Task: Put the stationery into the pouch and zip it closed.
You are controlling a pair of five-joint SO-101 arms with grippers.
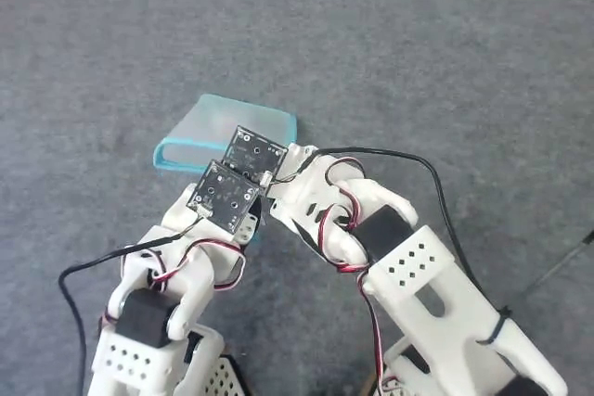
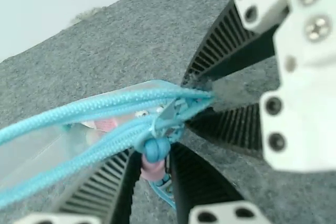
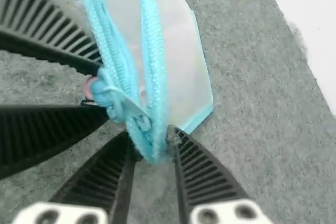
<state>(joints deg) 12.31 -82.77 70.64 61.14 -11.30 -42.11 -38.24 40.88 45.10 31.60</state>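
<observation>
Where the two arms meet at mid-table, the pouch (image 1: 243, 122) is held above the grey mat (image 1: 445, 71), its near end under both wrists. The left gripper (image 2: 154, 156) is clenched on the zipper pull (image 2: 153, 148). The right gripper (image 3: 152, 142) pinches the pouch's end corner. Mat extends widely beyond the pouch's far, left and right sides.

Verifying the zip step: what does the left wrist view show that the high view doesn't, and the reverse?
Left wrist view only: the zipper pull held in the left gripper, the right gripper clamping one end of the pouch, its zipper partly open, a pink item inside. High view only: the bodies of the left arm and right arm. Both: the pouch above the grey mat.
</observation>
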